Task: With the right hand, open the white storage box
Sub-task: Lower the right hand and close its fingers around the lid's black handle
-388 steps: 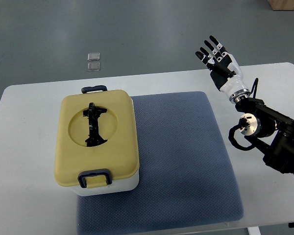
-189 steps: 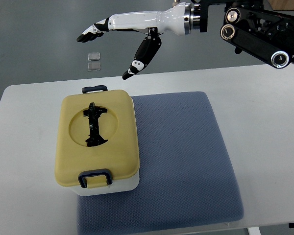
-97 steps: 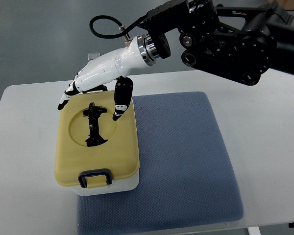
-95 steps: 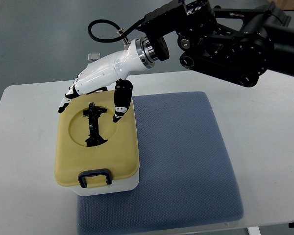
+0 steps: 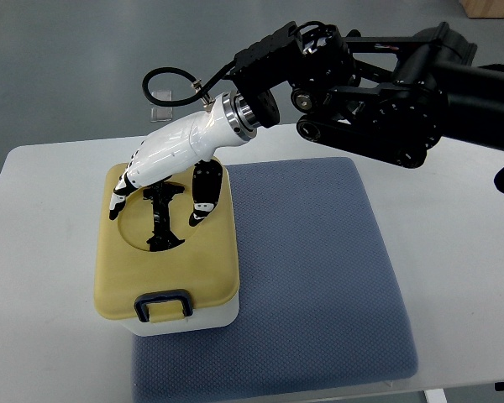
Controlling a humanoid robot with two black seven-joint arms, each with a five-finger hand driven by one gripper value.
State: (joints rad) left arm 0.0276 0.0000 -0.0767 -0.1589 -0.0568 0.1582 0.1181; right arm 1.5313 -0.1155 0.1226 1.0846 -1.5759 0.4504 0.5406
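Your table (image 5: 454,218) carries a blue mat (image 5: 319,277); the white storage box (image 5: 170,243) sits on the mat's left edge, almost wholly on the mat. Yellow lid (image 5: 210,260) is on, black latch (image 5: 161,304) at its near end. Black handle (image 5: 160,220) lies in the lid's round recess. Right hand (image 5: 164,164) hangs over that handle — fingers spread and pointing down, gripping nothing.

Right hand (image 5: 170,168) covers the rear edge and rear latch of the storage box (image 5: 168,252), and whether it touches the lid cannot be told. Counter (image 5: 470,277) and grey mat (image 5: 319,277) are cut at the lower edge.
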